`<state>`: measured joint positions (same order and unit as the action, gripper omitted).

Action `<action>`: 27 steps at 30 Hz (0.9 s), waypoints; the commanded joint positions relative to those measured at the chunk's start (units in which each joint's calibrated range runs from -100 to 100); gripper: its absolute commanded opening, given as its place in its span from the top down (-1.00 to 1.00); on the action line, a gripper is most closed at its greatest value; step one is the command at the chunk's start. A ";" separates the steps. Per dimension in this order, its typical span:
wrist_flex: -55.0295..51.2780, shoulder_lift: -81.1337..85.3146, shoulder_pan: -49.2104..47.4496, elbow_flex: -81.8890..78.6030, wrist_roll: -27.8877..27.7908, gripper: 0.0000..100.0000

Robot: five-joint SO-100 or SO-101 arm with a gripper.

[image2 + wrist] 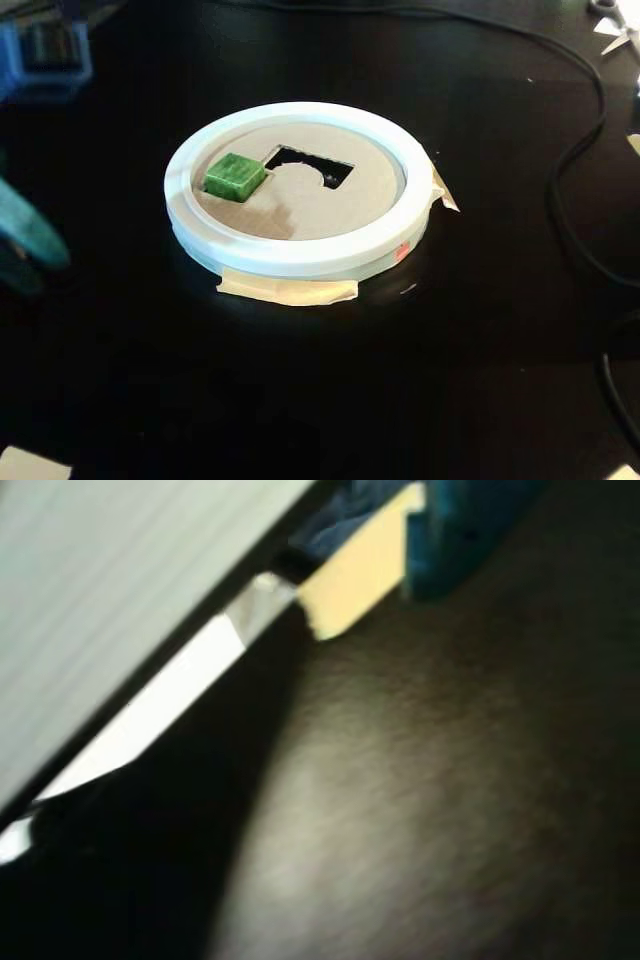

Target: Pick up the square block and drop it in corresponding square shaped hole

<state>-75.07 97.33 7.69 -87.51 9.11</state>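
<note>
In the fixed view, the white round ring-shaped tray (300, 262) sits at the centre of the black table (330, 400). The grey cardboard insert (340, 210) lies inside the ring. The arch-shaped cut-out hole (312, 168) occupies the upper middle of the insert. The green square block (234, 176) rests on the insert, just left of the hole and touching the ring's inner left wall. Strips of beige masking tape (290, 291) lie under the tray's lower edge. A black cable (575, 160) runs down the right of the frame.
</note>
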 commanded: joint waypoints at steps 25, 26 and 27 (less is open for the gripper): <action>1.77 2.67 0.05 -9.22 -0.15 -0.92; 1.77 2.67 0.17 -9.22 -0.15 -0.92; 1.77 2.67 0.17 -9.22 -0.15 -0.92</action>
<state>-75.07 99.47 7.39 -96.58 9.11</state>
